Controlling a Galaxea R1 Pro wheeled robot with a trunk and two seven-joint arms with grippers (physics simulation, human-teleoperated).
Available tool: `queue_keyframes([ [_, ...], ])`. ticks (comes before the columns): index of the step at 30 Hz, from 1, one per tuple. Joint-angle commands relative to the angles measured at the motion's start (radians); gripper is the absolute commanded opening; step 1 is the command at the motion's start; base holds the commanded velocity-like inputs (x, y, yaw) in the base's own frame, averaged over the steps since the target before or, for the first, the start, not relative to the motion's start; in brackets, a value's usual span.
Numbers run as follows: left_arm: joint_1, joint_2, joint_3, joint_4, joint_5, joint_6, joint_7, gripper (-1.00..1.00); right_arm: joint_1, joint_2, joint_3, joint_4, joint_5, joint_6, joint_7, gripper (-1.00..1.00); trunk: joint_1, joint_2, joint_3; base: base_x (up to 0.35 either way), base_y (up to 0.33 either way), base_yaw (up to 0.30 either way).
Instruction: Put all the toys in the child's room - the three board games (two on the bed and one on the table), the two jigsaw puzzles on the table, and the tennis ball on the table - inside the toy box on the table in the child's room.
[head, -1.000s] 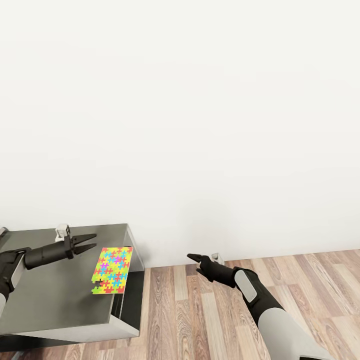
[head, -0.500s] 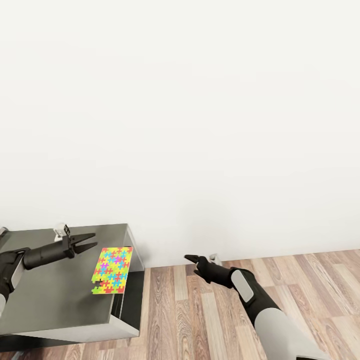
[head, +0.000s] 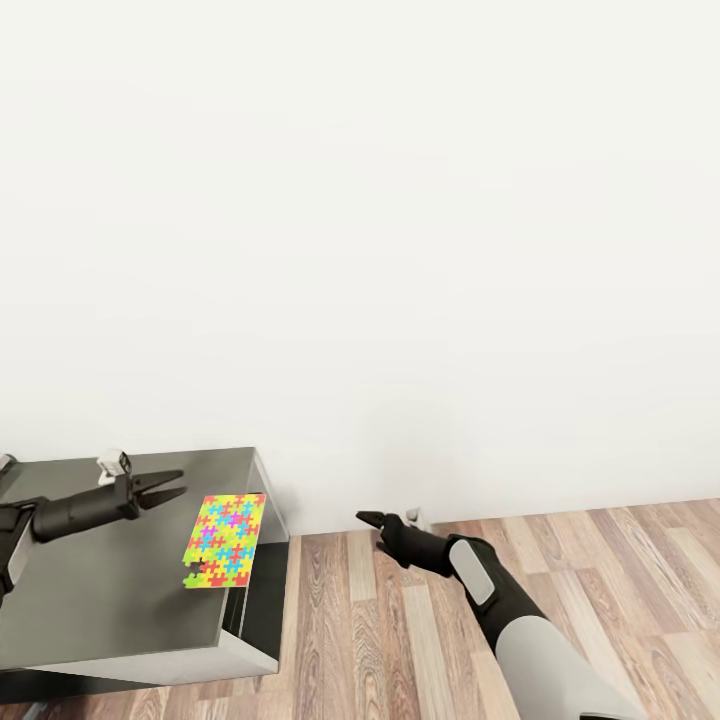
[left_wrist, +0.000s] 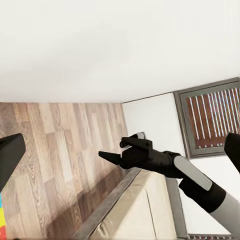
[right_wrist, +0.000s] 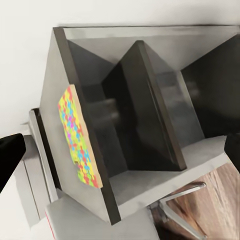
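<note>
My left gripper (head: 172, 487) pulled back from jigsaw puzzle (head: 225, 540) at table's (head: 110, 600) right edge, right gripper (head: 368, 520) drifted closer; both jaws apart, puzzle ungrabbed

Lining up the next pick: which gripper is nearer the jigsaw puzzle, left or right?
The left gripper, open over the grey table top, just short of the jigsaw puzzle. The right gripper hangs over the wood floor, past the table's edge.
</note>
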Motion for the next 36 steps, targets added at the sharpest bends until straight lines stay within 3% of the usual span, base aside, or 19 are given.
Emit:
queue_keyframes([
  [1, 0.007, 0.002, 0.0, -0.019, -0.001, 0.02, -0.004, 1.0, -0.001, 0.003, -0.007, -0.001, 0.001, 0.008, -0.008, 1.0, 0.001, -0.002, -0.002, 0.0, 0.0, 0.0],
  [4, 0.037, 0.007, 0.0, -0.094, -0.001, 0.06, -0.004, 1.0, -0.001, 0.009, -0.006, -0.004, 0.003, 0.008, -0.044, 1.0, 0.001, -0.002, -0.002, 0.0, 0.0, 0.0],
  [8, 0.126, 0.011, 0.0, -0.311, 0.001, 0.144, -0.004, 1.0, -0.001, 0.022, -0.006, -0.007, 0.0, 0.009, -0.108, 1.0, 0.001, -0.002, -0.002, 0.0, 0.0, 0.0],
  [12, 0.194, 0.011, 0.005, -0.479, 0.006, 0.183, -0.004, 1.0, -0.001, 0.028, -0.006, -0.008, -0.003, 0.01, -0.127, 1.0, 0.001, -0.002, -0.002, 0.0, 0.0, 0.0],
  [14, 0.21, 0.012, 0.008, -0.52, 0.007, 0.19, -0.004, 1.0, -0.001, 0.03, -0.006, -0.008, -0.003, 0.01, -0.13, 1.0, 0.001, -0.002, -0.002, 0.0, 0.0, 0.0],
  [21, 0.233, 0.013, 0.012, -0.581, 0.009, 0.199, -0.004, 1.0, -0.001, 0.031, -0.006, -0.008, -0.004, 0.007, -0.132, 1.0, 0.001, -0.002, -0.002, 0.0, 0.0, 0.0],
  [36, 0.243, 0.012, 0.015, -0.596, 0.011, 0.199, -0.004, 1.0, -0.001, 0.031, -0.004, -0.008, -0.005, 0.0, -0.126, 1.0, 0.001, -0.002, -0.002, 0.0, 0.0, 0.0],
])
